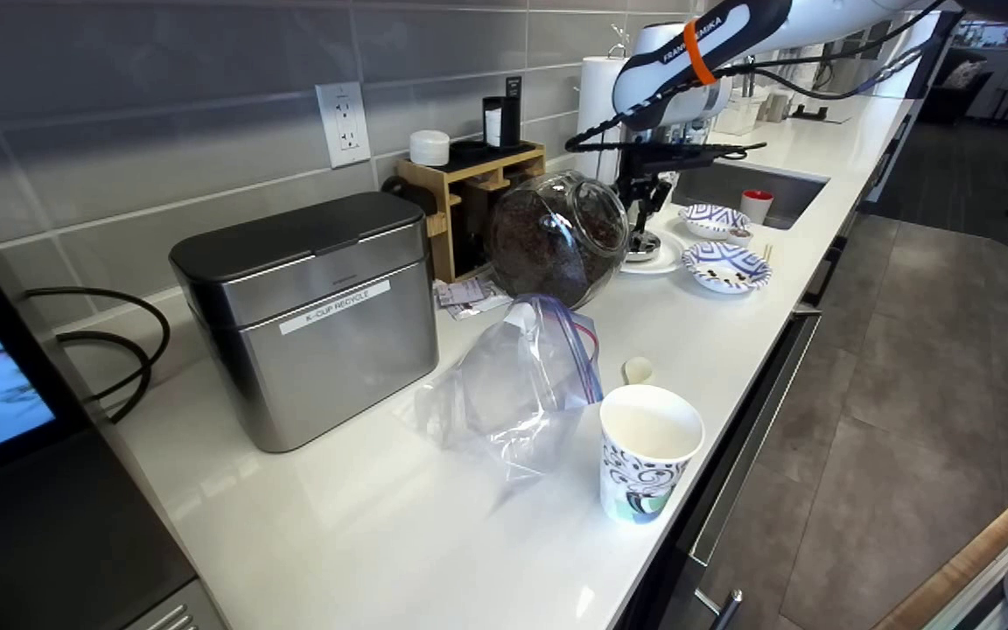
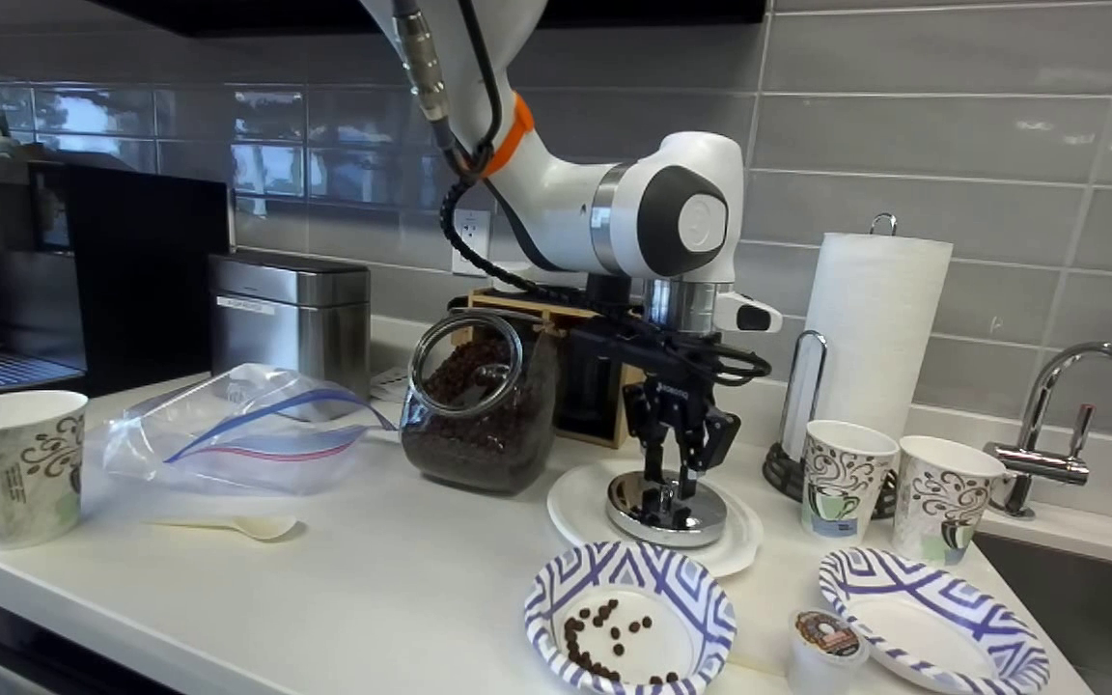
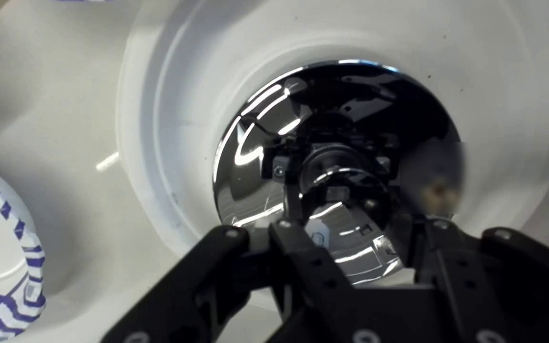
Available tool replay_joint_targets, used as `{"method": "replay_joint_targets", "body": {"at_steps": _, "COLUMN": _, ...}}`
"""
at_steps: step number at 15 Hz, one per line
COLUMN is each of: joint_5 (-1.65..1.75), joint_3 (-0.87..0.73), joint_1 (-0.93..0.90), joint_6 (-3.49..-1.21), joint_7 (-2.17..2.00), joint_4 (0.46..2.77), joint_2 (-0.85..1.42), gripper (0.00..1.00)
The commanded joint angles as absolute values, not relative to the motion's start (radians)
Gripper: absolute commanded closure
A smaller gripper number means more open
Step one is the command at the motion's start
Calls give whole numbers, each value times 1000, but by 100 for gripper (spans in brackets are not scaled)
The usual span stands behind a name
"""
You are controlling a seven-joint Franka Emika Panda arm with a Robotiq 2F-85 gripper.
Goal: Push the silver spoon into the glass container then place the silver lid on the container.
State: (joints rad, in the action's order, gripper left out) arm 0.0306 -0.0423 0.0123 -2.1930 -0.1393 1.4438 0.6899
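The glass container (image 2: pixel 479 439) lies tilted on the counter, mouth facing outward, part full of dark coffee beans; it also shows in an exterior view (image 1: pixel 548 236). A shiny piece that looks like the silver spoon (image 2: pixel 491 374) lies inside its mouth; most of it is hidden. The round silver lid (image 2: pixel 713 512) sits flat on a white plate (image 2: pixel 570 512), right of the container there. My gripper (image 2: pixel 670 485) points straight down over the lid, fingers closed in on both sides of its knob. In the wrist view the knob (image 3: pixel 334 166) fills the gap between the fingers.
A zip bag (image 1: pixel 513 385), a white plastic spoon (image 2: pixel 262 526) and a paper cup (image 1: pixel 648 455) are beside the container. A patterned bowl with beans (image 2: pixel 628 618), another bowl (image 2: pixel 932 618), a pod cup (image 2: pixel 826 647) and paper cups (image 2: pixel 846 473) surround the plate.
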Motion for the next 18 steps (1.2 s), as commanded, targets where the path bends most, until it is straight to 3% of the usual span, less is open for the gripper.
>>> {"method": "replay_joint_targets", "body": {"at_steps": 1, "joint_5": 32, "joint_3": -32, "joint_1": 19, "joint_6": -2243, "joint_7": -59, "joint_4": 1541, "joint_2": 593, "gripper": 79}}
{"method": "replay_joint_targets", "body": {"at_steps": 18, "joint_5": 1, "joint_3": 26, "joint_1": 23, "joint_6": -2665, "joint_7": 108, "joint_4": 2171, "joint_2": 76, "gripper": 79}}
